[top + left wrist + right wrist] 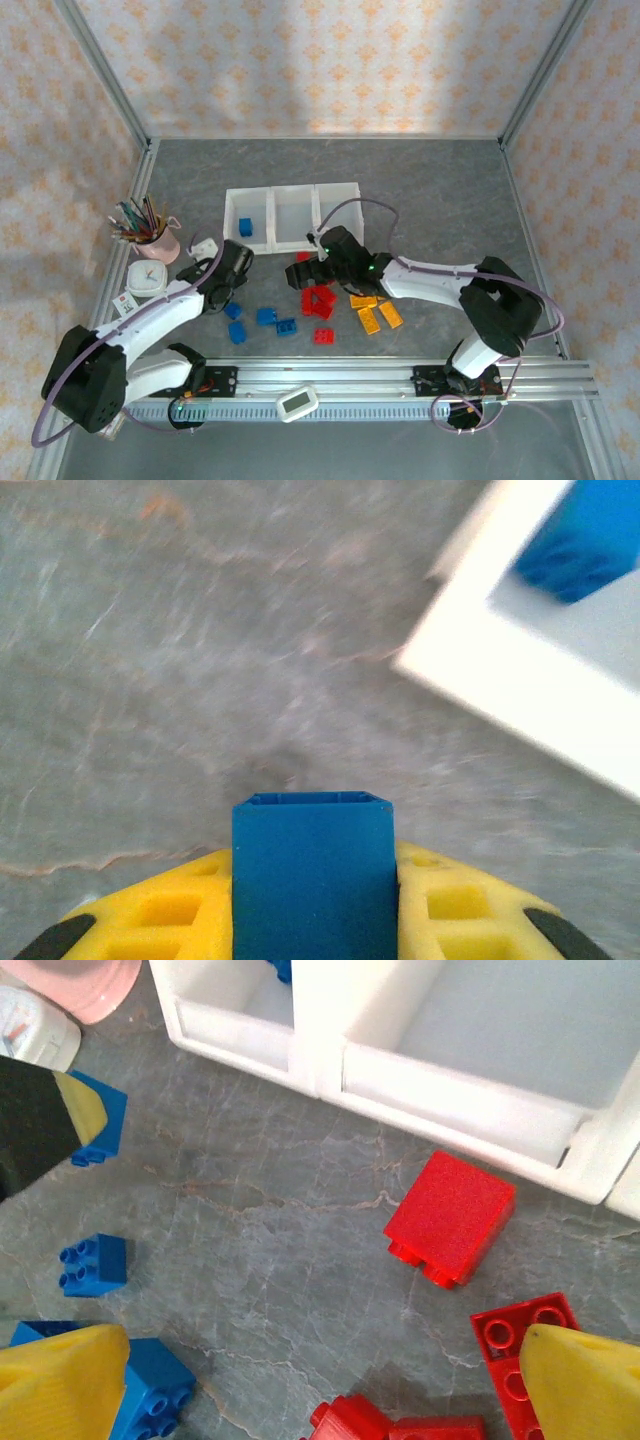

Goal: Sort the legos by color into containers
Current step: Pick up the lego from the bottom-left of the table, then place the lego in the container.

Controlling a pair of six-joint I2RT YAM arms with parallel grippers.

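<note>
My left gripper [313,865] is shut on a blue lego [313,910], its yellow fingers [455,905] pressed to both sides, just short of the corner of the containers [480,670]. From above, that gripper [236,262] sits left of the three joined white bins [292,192]; the left bin holds a blue brick [245,226]. My right gripper [322,1345] hangs open over bare table, with a red brick [450,1218] ahead of it. Red legos [318,300], blue legos [266,316] and orange legos [370,320] lie loose in front of the bins.
A pink cup of pencils [155,240] and a small white clock [147,279] stand at the left. A metal rail [400,380] runs along the near edge with a white device [297,402] on it. Wallpapered walls close in the table.
</note>
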